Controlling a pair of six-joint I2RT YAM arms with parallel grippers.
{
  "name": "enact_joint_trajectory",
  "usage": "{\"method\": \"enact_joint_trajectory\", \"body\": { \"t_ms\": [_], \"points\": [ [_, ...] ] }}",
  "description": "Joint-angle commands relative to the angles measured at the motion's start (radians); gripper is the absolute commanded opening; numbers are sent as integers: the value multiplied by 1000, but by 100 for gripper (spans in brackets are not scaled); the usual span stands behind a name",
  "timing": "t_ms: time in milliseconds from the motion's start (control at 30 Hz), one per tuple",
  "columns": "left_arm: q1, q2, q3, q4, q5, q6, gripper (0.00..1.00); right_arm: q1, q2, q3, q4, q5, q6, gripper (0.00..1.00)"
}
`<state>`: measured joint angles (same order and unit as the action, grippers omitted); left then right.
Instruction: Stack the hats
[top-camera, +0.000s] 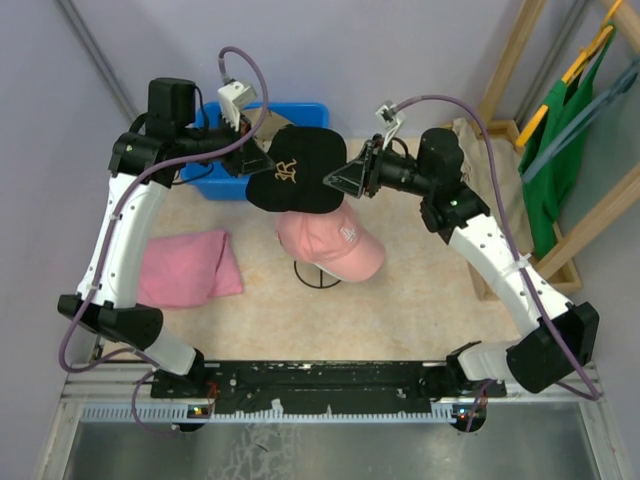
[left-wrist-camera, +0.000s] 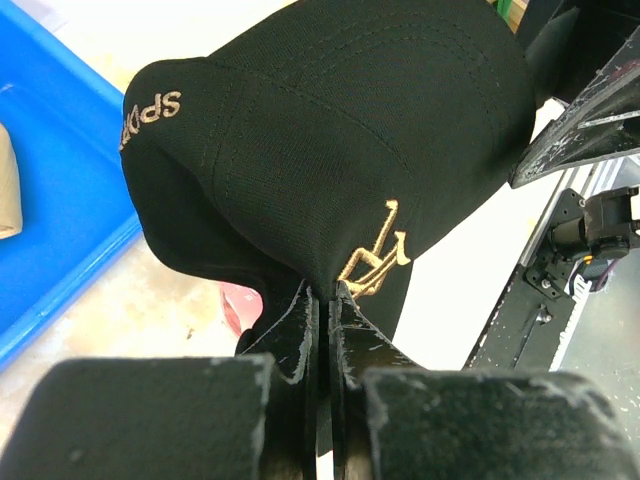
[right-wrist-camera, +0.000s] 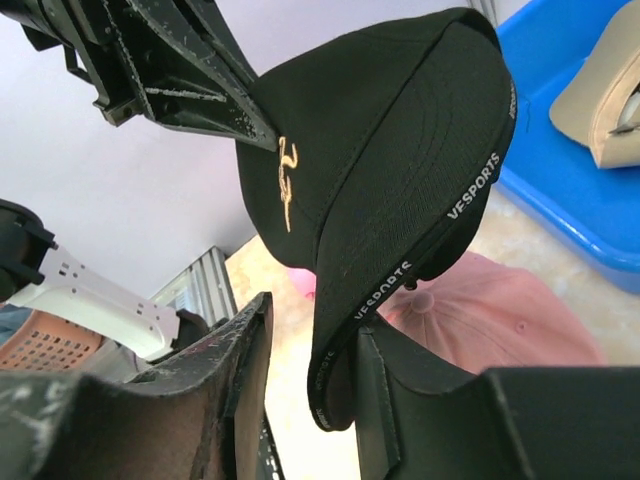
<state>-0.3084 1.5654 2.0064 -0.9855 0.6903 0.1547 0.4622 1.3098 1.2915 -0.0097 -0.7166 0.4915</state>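
Note:
The black cap (top-camera: 296, 168) with a gold logo hangs in the air between both arms, above the pink cap (top-camera: 335, 245). My left gripper (top-camera: 262, 164) is shut on the black cap's front fabric near the logo (left-wrist-camera: 322, 290). My right gripper (top-camera: 336, 180) is open, its jaws straddling the cap's rear rim (right-wrist-camera: 312, 322); one finger (right-wrist-camera: 385, 380) is inside the cap and the other stands apart from it. The pink cap (right-wrist-camera: 500, 320) sits on a stand below. A tan cap (right-wrist-camera: 600, 100) lies in the blue bin (top-camera: 300, 113). The white cap is out of view.
A flat pink cloth (top-camera: 187, 267) lies at the left. A black wire stand (top-camera: 313, 276) shows under the pink cap. A wooden rack (top-camera: 590, 215) with a green garment (top-camera: 570, 130) and a beige garment (top-camera: 495, 175) stands at the right.

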Motion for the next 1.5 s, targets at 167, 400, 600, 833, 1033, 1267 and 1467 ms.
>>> {"method": "enact_joint_trajectory", "body": {
  "t_ms": [167,400,600,833,1033,1267,1467],
  "points": [
    [-8,4,41,9,5,13,0,12,-28,-28,76,-36,53,23],
    [-9,16,43,20,38,9,0,12,-16,-66,134,-46,101,6],
    [-3,1,17,97,-157,-41,22,12,-65,-98,218,-26,202,0],
    [195,-254,-416,480,-567,-283,87,12,-97,-76,291,65,455,0],
    [301,-273,-620,511,-539,-314,97,12,-80,-117,427,91,628,0],
    [358,-315,-971,747,-311,-381,88,12,-50,-144,476,110,683,0],
    [360,-294,-1092,842,-201,-436,88,10,-48,-200,480,120,691,0]
  ]
}}
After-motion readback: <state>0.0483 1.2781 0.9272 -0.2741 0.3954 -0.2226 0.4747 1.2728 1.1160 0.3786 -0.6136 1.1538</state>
